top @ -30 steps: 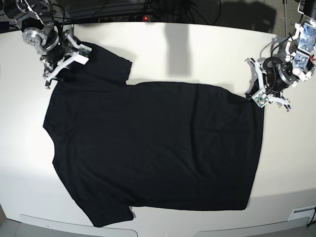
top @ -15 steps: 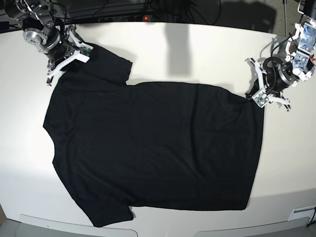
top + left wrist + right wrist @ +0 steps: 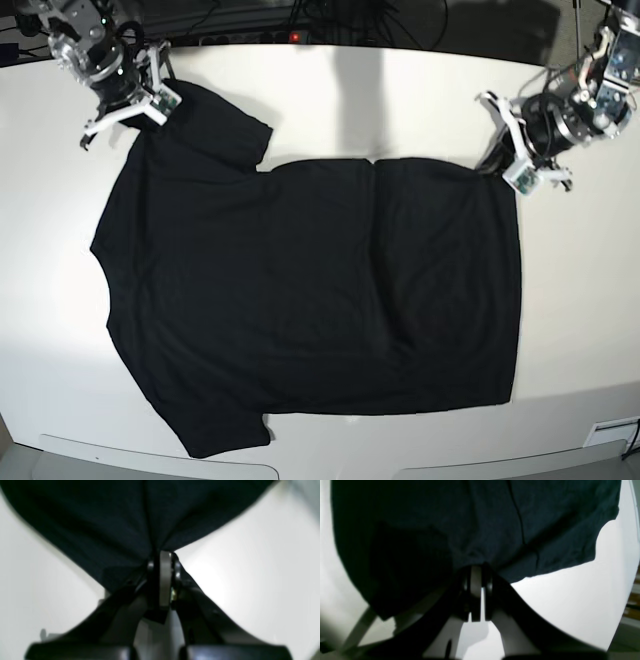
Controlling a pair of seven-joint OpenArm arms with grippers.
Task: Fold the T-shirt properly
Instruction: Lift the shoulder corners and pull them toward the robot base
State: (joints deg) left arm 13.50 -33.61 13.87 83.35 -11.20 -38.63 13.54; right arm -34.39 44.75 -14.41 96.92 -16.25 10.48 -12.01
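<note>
Both grippers clamp the black T-shirt [image 3: 310, 290] — left gripper [image 3: 497, 163] on its far-right hem corner, right gripper [image 3: 152, 95] on the far-left sleeve — across the white table [image 3: 400, 90].

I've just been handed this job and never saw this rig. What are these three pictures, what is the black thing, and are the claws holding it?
The wide picture looks down on a pale table with two robot arms. A black T-shirt lies spread on it, plain side up. The other two pictures come from cameras on the arms' wrists, looking along their claws. The left gripper, on the wide picture's right, is shut on a corner of the shirt's hem; close up the cloth bunches between its jaws. The right gripper, at the upper left, is shut on the sleeve's edge.
</note>
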